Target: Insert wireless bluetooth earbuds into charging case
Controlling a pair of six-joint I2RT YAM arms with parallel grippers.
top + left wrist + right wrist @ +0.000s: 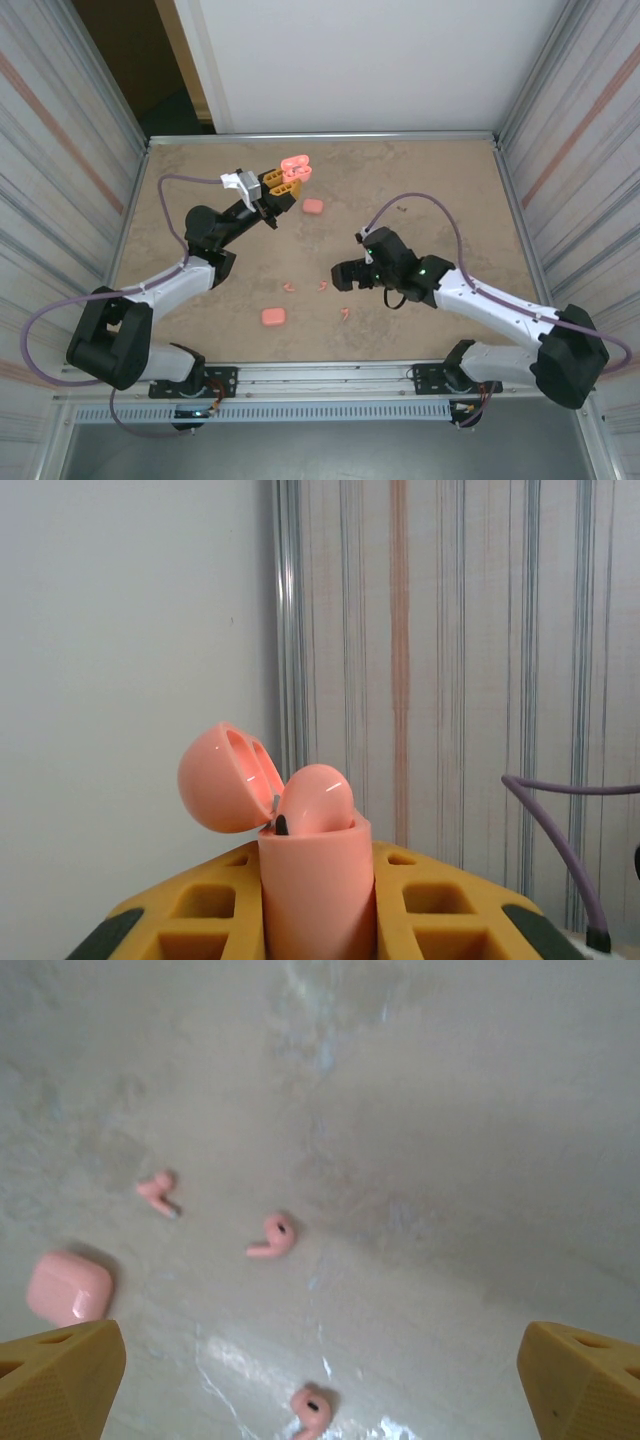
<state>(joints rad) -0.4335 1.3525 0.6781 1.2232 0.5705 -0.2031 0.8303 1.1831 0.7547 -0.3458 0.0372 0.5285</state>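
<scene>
On the left, we see the left fingers (190,915) clamped on an open pink case (315,890), held up above the table (430,190). One earbud (318,798) sits in it beside the tipped-back lid (225,780). Further right, three loose earbuds (272,1237) lie on the table below the right fingers (60,1375), which stand wide apart and empty.

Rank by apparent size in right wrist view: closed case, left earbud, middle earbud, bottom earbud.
1. closed case, clearly largest.
2. left earbud, middle earbud, bottom earbud: about alike; the bottom one is nearest the camera, so unranked.
</scene>
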